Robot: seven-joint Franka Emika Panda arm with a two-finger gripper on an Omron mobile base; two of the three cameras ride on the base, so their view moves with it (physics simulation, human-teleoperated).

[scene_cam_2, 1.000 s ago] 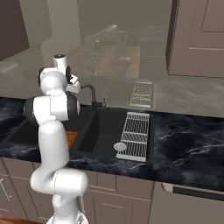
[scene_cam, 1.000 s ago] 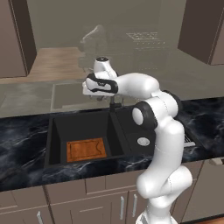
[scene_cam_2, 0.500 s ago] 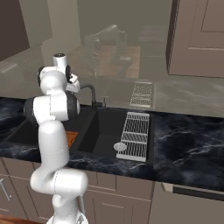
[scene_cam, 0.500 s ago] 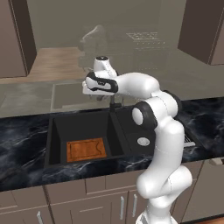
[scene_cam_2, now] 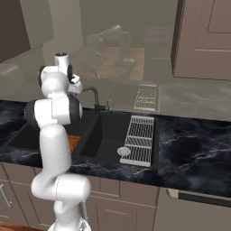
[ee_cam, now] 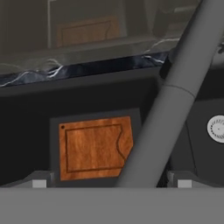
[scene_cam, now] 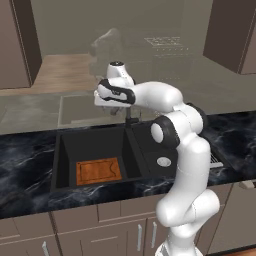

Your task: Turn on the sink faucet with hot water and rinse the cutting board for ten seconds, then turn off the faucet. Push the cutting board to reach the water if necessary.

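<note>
Cutting board (scene_cam: 99, 171): flat on the floor of the sink's (scene_cam: 65, 150) large basin, left of the divider, dry by the look of it. Faucet (scene_cam_2: 92, 96): at the sink's back edge; no stream visible, so judged not yet on. Pincer (scene_cam: 102, 100): up at the faucet, spout passing close between its fingers in the hand view; clenched or released, cannot tell. Wire rack (scene_cam_2: 139, 138): over the sink's right basin. Remaining, as judged: hot water on, rinse, shut-off.
</note>
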